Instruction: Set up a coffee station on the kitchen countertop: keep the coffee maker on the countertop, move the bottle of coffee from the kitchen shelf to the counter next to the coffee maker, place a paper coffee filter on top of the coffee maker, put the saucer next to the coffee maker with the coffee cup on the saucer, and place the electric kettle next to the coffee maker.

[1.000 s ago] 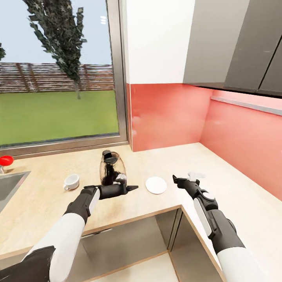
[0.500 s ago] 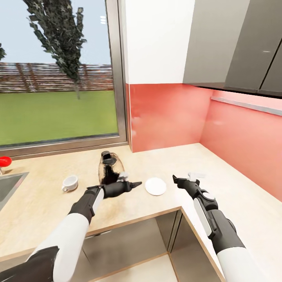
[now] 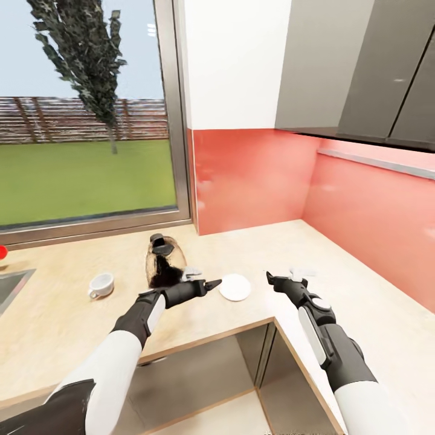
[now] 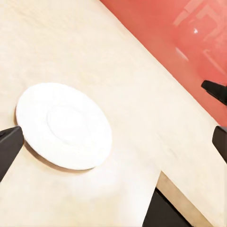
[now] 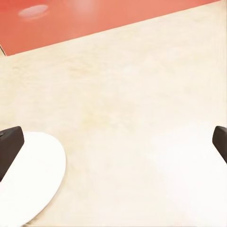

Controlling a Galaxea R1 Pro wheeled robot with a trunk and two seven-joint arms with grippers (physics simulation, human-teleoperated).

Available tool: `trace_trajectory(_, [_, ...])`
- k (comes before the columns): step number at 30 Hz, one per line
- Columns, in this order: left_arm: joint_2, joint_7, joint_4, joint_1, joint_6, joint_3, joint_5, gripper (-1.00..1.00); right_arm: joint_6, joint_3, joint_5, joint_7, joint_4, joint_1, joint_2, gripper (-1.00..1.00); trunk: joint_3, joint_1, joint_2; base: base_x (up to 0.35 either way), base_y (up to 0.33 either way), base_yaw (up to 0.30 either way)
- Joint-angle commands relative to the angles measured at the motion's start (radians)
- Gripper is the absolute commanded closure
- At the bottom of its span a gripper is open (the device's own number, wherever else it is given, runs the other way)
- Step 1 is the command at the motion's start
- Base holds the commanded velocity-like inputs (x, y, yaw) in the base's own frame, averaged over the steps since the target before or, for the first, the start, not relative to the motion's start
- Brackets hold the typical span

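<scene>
On the light countertop (image 3: 254, 241) stands the electric kettle (image 3: 162, 266), glass with a dark lower half and black lid. The white coffee cup (image 3: 100, 284) sits left of it. Right of the kettle lies the white saucer (image 3: 235, 287), also seen from both wrists (image 4: 64, 125) (image 5: 28, 175). My left gripper (image 3: 202, 280) is open, hovering between kettle and saucer, its tips just short of the saucer's left rim (image 4: 118, 137). My right gripper (image 3: 286, 277) is open and empty, to the right of the saucer above the counter's corner (image 5: 116, 137).
A steel sink (image 3: 9, 287) is set in the counter at far left, with a red object (image 3: 2, 251) by it. A red backsplash (image 3: 254, 175) and dark wall cabinets (image 3: 374, 66) border the counter corner. The window (image 3: 84, 121) is behind.
My left gripper has moved right, from in front of the kettle toward the saucer. The camera has turned slightly right. The right arm has held still.
</scene>
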Motion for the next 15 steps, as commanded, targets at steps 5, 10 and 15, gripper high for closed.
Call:
trace_trajectory(5, [0.002,-0.006,0.002,-0.001,0.009,0.010,-0.004,-1.00,0.005,0.001,-0.007,0.000,0.006,-0.001,0.009,-1.00,-0.002,0.001,-0.002,0.000,0.000,-0.263])
trace_trajectory(10, [0.006,-0.006,0.004,-0.001,0.009,0.012,-0.005,-1.00,0.005,0.001,-0.007,0.000,0.035,-0.001,0.042,-1.00,-0.002,0.001,-0.002,0.065,0.000,-0.185])
trace_trajectory(15, [0.007,-0.006,0.003,-0.001,0.009,0.012,-0.005,-1.00,0.005,0.002,-0.007,0.000,0.057,-0.001,0.054,-1.00,-0.002,0.001,-0.002,0.169,0.000,-0.018])
